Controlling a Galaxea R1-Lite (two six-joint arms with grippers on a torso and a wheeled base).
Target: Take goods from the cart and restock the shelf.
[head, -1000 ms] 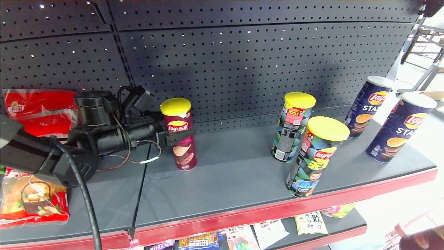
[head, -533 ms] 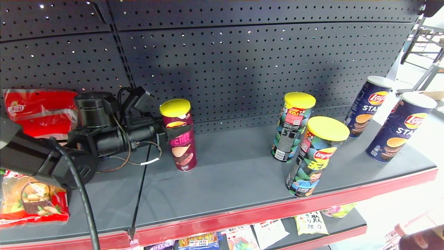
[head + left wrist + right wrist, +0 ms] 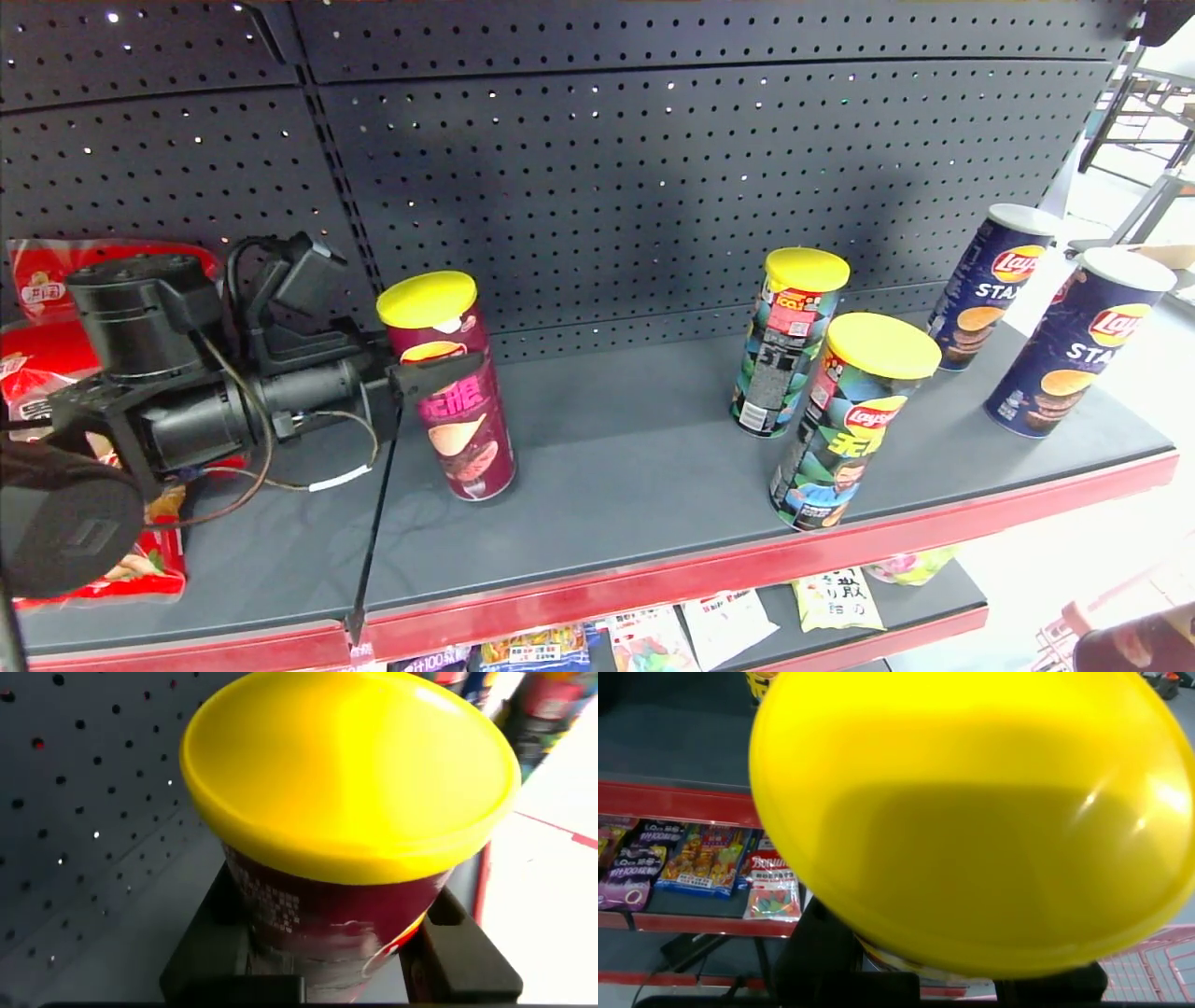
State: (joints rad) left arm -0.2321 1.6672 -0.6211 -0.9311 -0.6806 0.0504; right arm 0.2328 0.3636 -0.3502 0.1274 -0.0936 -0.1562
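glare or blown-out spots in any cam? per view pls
Head view: the floor right of the shelf is washed out white, and light pinpricks show through the pegboard holes. Left wrist view: broad soft sheen on the lid of the maroon can. Right wrist view: small glints on the lid of the second can.

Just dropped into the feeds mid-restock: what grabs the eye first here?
First is the maroon can with its bright yellow lid, clamped in the jaws of the left gripper at the left of the shelf. In the right wrist view, the lid of another yellow-lidded can looms large, and the right gripper holds that can. A patterned can stands near the shelf's front edge, on the right.
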